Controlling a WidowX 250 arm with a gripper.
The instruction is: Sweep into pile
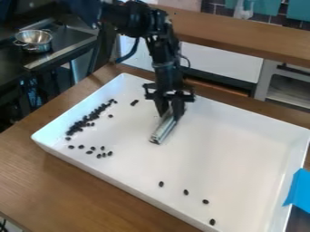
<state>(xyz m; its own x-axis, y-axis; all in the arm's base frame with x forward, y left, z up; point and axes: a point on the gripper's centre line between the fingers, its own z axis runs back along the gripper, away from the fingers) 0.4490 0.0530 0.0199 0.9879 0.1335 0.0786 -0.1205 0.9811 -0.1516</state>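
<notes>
My gripper [169,113] hangs over the upper middle part of the white tray [230,149], shut on a light grey, bar-like sweeping tool [163,130] that slants down to the lower left. Dark beans [88,118] lie in a long band along the tray's left side. Below that band is a loose cluster of several beans [99,155]. A pair of beans [133,103] lies left of the gripper, and a few scattered beans [186,192] are near the tray's front edge.
Raised walls surround the tray, which stands on a wooden table [79,181]. Blue tape [298,190] is on its right edge. A metal pot [34,41] stands on the dark counter at the upper left, and a wooden ledge [242,37] runs behind.
</notes>
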